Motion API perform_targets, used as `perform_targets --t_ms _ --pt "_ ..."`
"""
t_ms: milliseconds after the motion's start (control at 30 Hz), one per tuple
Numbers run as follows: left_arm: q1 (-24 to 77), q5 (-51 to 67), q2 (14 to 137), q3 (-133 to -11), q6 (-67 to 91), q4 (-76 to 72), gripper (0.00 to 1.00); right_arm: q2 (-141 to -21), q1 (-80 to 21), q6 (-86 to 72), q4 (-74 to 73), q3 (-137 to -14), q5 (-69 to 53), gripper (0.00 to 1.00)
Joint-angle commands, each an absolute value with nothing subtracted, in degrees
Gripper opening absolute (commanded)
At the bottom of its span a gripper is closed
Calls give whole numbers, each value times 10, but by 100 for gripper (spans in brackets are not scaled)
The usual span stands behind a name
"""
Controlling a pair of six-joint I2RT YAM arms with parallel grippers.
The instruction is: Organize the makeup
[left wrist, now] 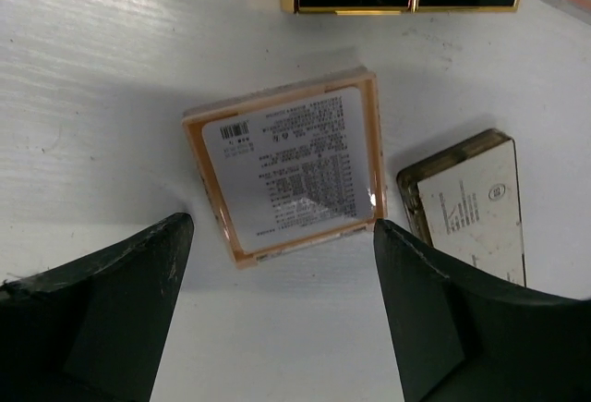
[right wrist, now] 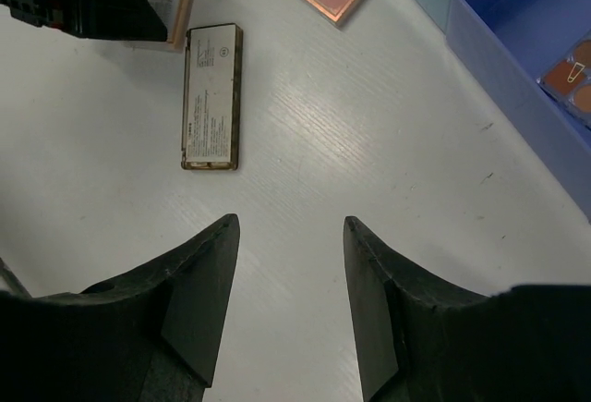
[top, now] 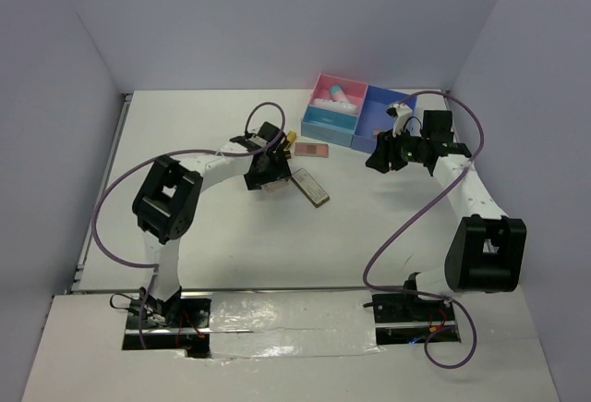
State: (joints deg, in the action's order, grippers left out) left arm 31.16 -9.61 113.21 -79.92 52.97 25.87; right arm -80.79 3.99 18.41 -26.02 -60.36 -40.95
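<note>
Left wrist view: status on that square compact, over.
Left gripper open, straddling square compact, not gripped. Right gripper open, empty. Brown-edged palette close beside the compact, not touching; may crowd the grasp.

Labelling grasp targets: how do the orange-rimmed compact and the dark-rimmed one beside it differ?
The orange-rimmed compact is nearly square; the dark-rimmed compact is long and narrow. The first lies under the open left gripper; the second lies off to its side. Both lie flat, label side up.
</note>
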Motion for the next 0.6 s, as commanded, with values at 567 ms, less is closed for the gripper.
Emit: perform_targets --t_ms 567 --pt "316 -164 1247 -971 576 393 97 -808 35 163 -221 -585 -417 57"
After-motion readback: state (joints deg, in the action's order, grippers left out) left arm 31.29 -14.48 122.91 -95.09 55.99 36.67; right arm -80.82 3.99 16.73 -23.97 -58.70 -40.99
